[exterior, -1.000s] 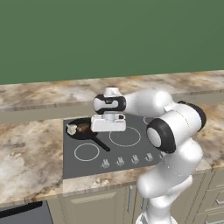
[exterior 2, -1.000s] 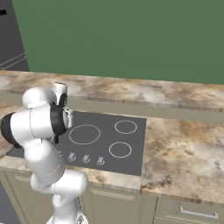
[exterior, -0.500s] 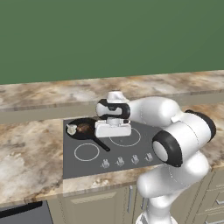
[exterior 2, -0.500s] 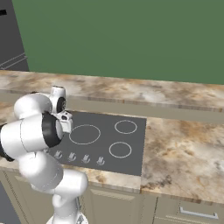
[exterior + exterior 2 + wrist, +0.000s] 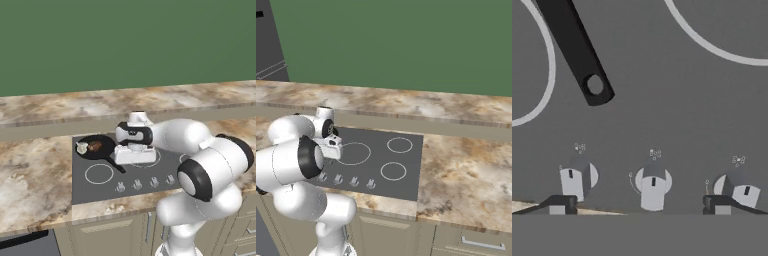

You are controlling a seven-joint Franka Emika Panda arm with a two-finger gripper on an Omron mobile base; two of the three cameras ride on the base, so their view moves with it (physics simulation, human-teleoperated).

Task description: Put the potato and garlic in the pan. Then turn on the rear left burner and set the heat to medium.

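Two pincer (image 5: 640, 205) fingers wide above knobs (image 5: 653, 184)

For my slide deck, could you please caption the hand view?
Open pincer above three grey stove knobs, beside the matte black pan's straight handle.

Your left base view sits behind the arm on its left, looking forward and down across the tabletop (image 5: 35, 170) at the cooktop (image 5: 95, 187) from some way off. Your right base view does the same from behind on the right, and both share that cooktop (image 5: 406, 165) and its knob row. Your hand view looks straight down, close, with the wide-apart jaws at its bottom edge; three knobs (image 5: 653, 182) lie just ahead of them, the pan handle (image 5: 577, 50) farther ahead.
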